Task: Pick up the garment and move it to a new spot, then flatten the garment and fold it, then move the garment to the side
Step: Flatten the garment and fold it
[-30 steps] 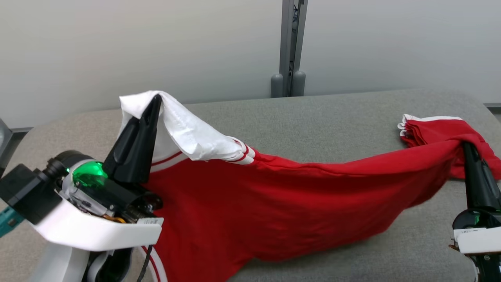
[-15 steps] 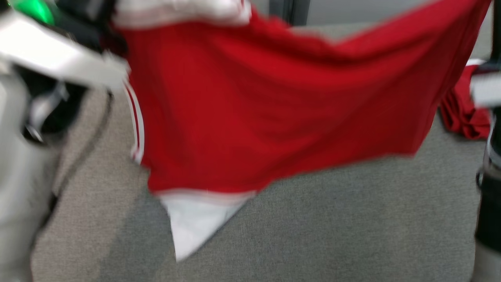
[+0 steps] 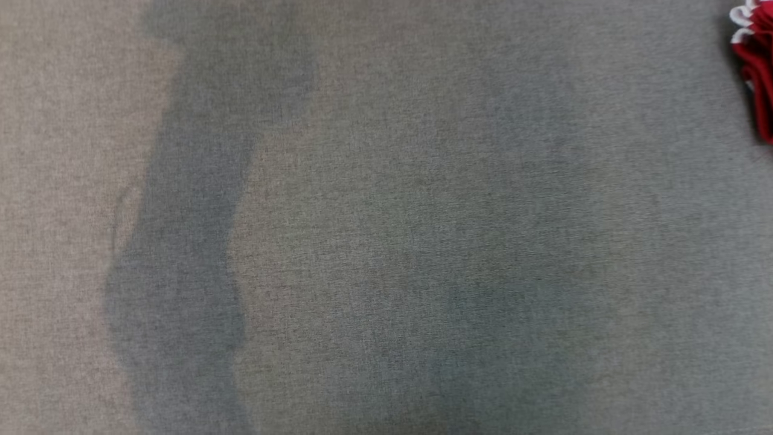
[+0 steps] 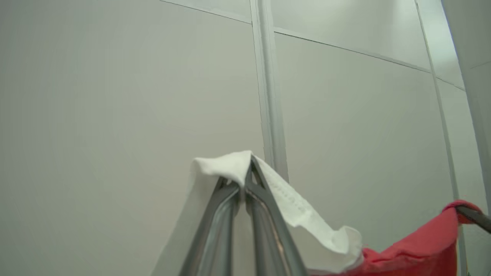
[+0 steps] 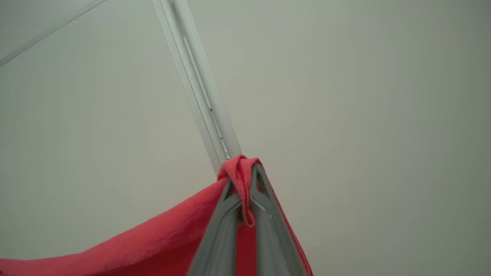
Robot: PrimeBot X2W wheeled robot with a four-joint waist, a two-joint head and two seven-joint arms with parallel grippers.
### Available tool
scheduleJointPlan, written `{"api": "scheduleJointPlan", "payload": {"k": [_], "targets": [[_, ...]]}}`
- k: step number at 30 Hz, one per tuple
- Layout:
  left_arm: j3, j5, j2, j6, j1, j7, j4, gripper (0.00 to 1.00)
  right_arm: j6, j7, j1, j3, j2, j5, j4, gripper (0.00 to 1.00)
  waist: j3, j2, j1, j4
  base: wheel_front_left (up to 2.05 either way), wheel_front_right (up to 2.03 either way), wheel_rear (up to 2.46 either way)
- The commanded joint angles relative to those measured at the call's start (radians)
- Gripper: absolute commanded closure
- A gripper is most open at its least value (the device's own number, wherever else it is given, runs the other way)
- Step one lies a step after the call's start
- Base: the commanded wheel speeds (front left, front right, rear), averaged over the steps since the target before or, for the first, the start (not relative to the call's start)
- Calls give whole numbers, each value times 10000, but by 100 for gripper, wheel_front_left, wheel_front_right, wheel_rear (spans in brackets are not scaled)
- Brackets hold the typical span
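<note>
While left gripper (image 4: 247,174) and right gripper (image 5: 248,180) clamp the garment (image 5: 153,241), lower it taut, clear of the pile (image 3: 758,78) at two o'clock.

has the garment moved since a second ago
yes, upward: it draped on the grey cushion left of the red pile, and now the garment hangs lifted between the left gripper and right gripper.

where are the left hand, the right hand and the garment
left hand (image 4: 243,178), left wrist view, between its shut fingertips
right hand (image 5: 245,180), right wrist view, between its shut fingertips
garment (image 5: 153,245), right wrist view, red span hanging from the hand
</note>
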Motion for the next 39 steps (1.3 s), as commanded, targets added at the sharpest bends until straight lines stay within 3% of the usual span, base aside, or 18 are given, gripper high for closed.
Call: {"api": "scheduleJointPlan", "payload": {"k": [1, 7, 14, 15, 24, 31, 34, 39], "targets": [[-11, -155, -51, 7, -56, -121, 245, 100, 9, -143, -50, 90, 18, -117, 361, 100, 377, 0, 0, 274, 0, 0, 0], [-926, -1051, -210, -1, 1114, -724, 933, 100, 7, -676, 440, 539, -23, -97, 2634, 100, 1283, 0, 0, 727, 0, 0, 0], [-1670, -2159, 500, -1, 2944, -1021, 173, 100, 7, -605, 1223, 962, -22, 1120, 3948, 100, 1631, 0, 0, 800, 0, 0, 0], [-1768, -2482, 863, -2, 3511, -1049, -311, 100, 7, -424, 1503, 1234, -36, 1646, 3951, 100, 1593, 0, 0, 749, 0, 0, 0], [-1142, -3277, 1963, -3, 5710, -1092, -2600, 100, 7, 569, 2896, 1678, -101, 3757, 2682, 100, 1059, 0, 0, 554, 0, 0, 0], [-568, -3585, 2194, 191, 8661, -1086, -4527, 100, 7, 1567, 5170, 1738, -335, 5576, 836, 100, 84, 0, 0, 612, 0, 0, 0], [-460, -3628, 2032, 383, 10093, -1088, -5263, 100, 7, 1821, 6371, 1735, -492, 6114, 17, 100, -378, 0, 0, 756, 0, 0, 0], [72, -3508, 1292, 552, 12433, -1087, -6138, 100, 7, 1710, 8507, 1632, -676, 6622, -1491, 100, -1189, 0, 0, 1007, 0, 0, 0]]}}
